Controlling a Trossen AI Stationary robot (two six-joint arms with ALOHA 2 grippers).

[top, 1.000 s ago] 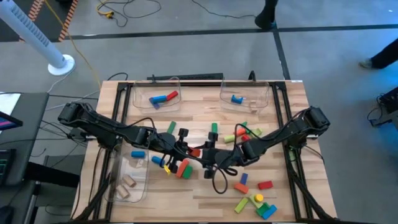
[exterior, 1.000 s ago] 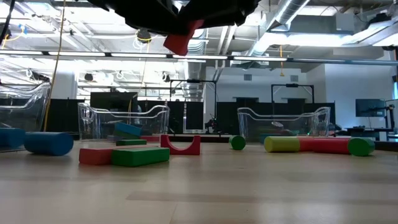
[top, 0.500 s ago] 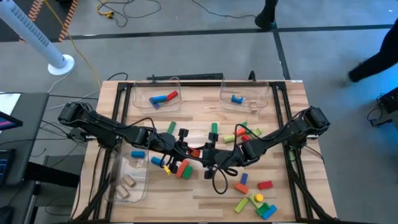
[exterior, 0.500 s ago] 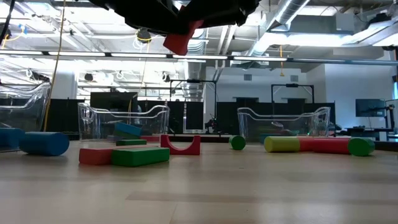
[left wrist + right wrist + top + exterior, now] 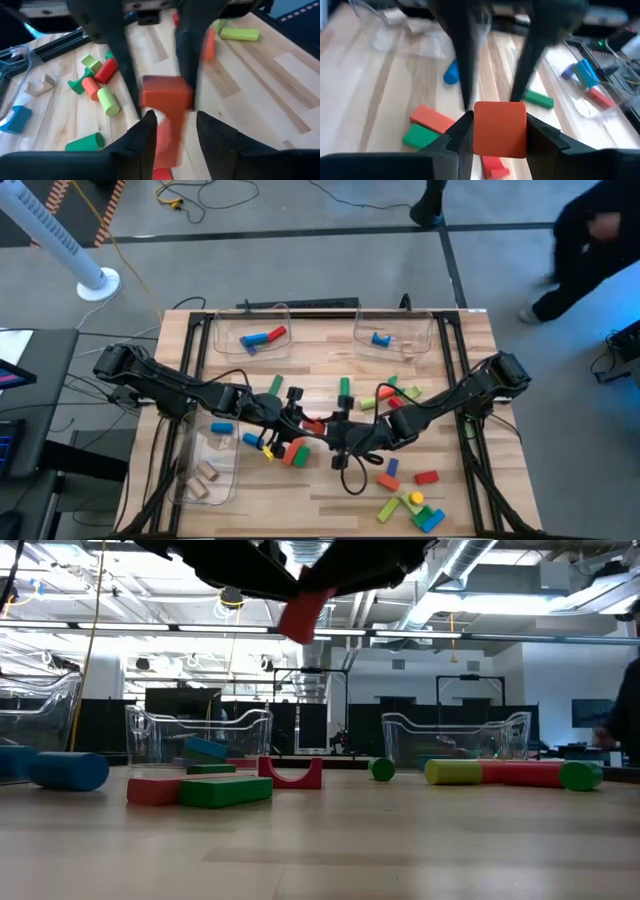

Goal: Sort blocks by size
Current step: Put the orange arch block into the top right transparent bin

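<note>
High view: both arms reach in to the middle of the table (image 5: 330, 490), and the left gripper (image 5: 300, 423) and right gripper (image 5: 338, 435) meet tip to tip with a red block (image 5: 313, 425) between them.

Right wrist view: the right gripper's fingers (image 5: 461, 131) press on both sides of the red block, pinching it.

Left wrist view: the left gripper's own fingers (image 5: 146, 131) stand spread, with a gap showing between one finger and the block. The block is blurred here.

Low view: the red block hangs tilted under the dark grippers, well above the tabletop, touching nothing below it.

Other blocks, high view:
- A red and green pair (image 5: 293, 452) lies on the table just beside the left gripper.
- A green bar (image 5: 344, 386) lies nearer the far edge.
- A mixed cluster (image 5: 410, 505) lies at the near right, with a red bar (image 5: 426, 477) near it.

Three clear bins:
- far left bin (image 5: 222, 328): blue and red blocks
- far right bin (image 5: 428, 330): a blue block
- near left bin (image 5: 232, 480): plain wood blocks

A person (image 5: 600, 230) stands on the floor beyond the table's far right corner.
</note>
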